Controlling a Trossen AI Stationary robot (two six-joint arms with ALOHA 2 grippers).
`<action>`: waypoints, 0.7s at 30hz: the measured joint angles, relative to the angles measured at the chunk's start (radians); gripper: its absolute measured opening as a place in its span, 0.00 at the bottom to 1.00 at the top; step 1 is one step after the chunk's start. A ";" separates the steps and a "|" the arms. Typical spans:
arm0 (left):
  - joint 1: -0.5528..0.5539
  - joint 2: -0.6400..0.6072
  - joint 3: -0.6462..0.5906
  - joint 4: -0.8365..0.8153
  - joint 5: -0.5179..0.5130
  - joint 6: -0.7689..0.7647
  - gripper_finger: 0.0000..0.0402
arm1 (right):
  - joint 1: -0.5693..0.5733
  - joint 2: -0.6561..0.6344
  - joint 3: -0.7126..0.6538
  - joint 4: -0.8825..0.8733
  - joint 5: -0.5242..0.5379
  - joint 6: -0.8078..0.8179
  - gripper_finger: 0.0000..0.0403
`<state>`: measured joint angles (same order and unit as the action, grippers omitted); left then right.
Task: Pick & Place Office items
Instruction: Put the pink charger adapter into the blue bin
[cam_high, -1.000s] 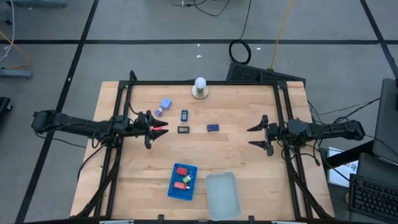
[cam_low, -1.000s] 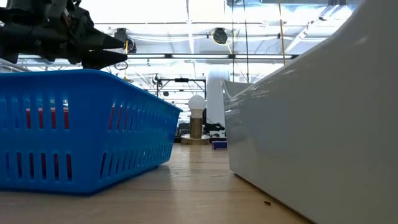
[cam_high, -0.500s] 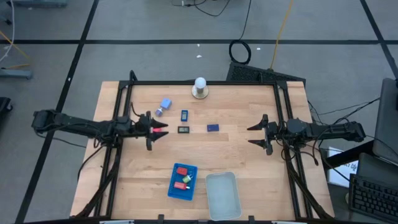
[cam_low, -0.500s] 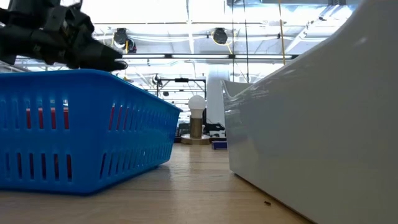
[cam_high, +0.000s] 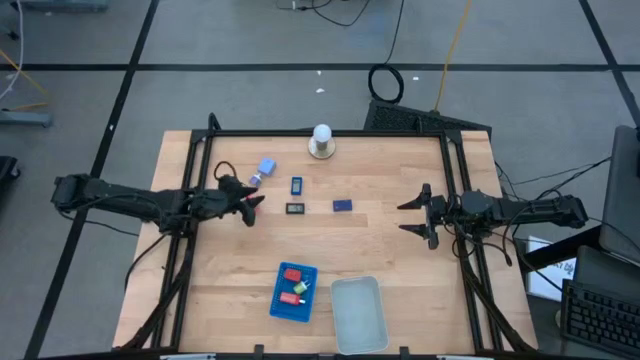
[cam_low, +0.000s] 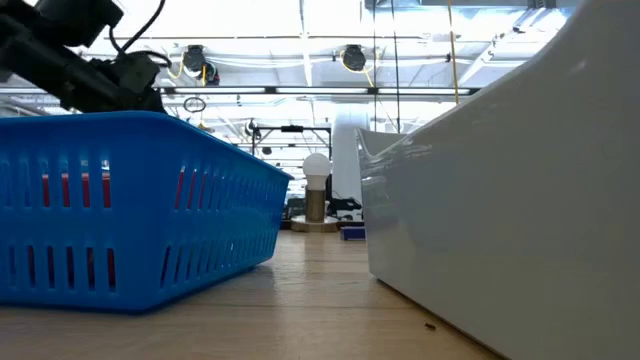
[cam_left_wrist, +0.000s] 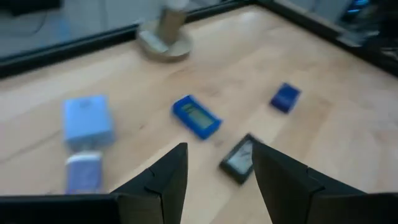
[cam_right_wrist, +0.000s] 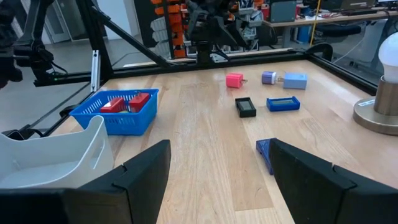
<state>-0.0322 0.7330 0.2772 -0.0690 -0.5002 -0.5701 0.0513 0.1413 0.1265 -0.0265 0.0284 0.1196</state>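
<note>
The red block (cam_right_wrist: 234, 79) now lies loose on the bench (cam_high: 380, 250), just beside the left gripper (cam_high: 254, 203), which a second ago carried it; this suggests a drop short of the blue tray (cam_high: 293, 292), so it likely needs regrasping; the black piece (cam_high: 295, 209) lies near; the left gripper has tipped down toward the bench, fingers narrowly parted and empty; the right gripper (cam_high: 415, 216) waits at the bench's right side, fingers wide.
</note>
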 joint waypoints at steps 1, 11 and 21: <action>0.000 0.000 0.015 -0.055 -0.004 -0.041 0.45 | 0.000 0.000 0.000 0.000 0.000 0.000 0.65; 0.027 0.154 0.053 -0.374 0.015 -0.355 0.45 | 0.000 0.000 0.000 0.002 0.001 0.008 0.65; 0.045 0.265 0.054 -0.292 0.132 -0.244 0.45 | 0.000 0.000 0.000 0.007 0.003 0.011 0.65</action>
<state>0.0128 0.9982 0.3309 -0.3608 -0.3678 -0.8137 0.0513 0.1417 0.1265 -0.0199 0.0315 0.1303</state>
